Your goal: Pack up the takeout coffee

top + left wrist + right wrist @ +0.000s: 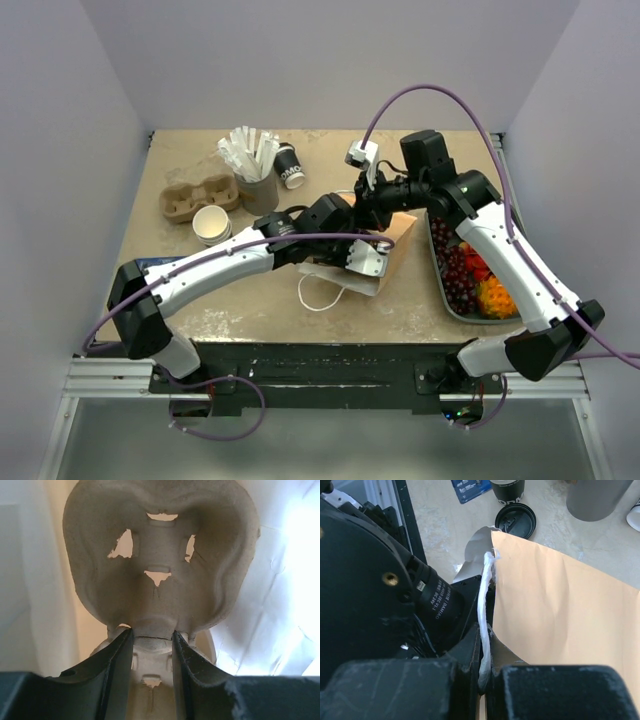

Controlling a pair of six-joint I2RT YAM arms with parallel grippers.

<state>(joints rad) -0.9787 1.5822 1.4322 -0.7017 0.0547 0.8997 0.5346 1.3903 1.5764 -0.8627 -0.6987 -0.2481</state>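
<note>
left hand (pixel 152 636) clamps one pulp cup carrier (pixel 90 555)

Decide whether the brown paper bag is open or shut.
Open. The right hand pinches the white handle of the paper bag at its mouth, and the left hand is inside, gripping a pulp cup carrier.

Overhead is evenly lit, only soft shadows on the desk (pixel 250 315). Left wrist cam is bright white right of the fingers (pixel 117 675) (partial glare), which sit dark and blurry up close.
</note>
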